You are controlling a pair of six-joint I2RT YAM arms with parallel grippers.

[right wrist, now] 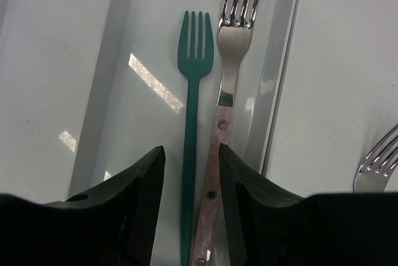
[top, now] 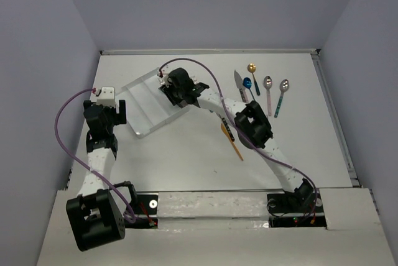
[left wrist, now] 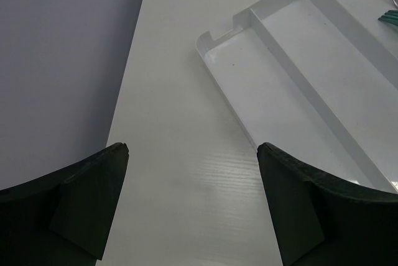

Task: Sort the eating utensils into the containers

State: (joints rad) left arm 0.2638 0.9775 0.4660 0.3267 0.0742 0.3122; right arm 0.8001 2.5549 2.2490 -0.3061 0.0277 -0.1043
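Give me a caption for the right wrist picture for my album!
The right hand hovers over a teal fork and a pink-handled fork lying side by side in one compartment of the tray.

The tray (left wrist: 292,92) is appearing translucent white against a faintly wood-grained white table (left wrist: 186,173). The teal fork (right wrist: 189,110) is showing one solid colour. The pink-handled fork (right wrist: 225,86) is pairing a silver head with mottled pink. The gold spoon (top: 252,67), blue spoon (top: 247,82), pink-handled spoon (top: 268,95) and teal-handled spoon (top: 280,99) are contrasting with the all-orange utensil (top: 236,148). The cable (top: 60,120) is showing lilac.
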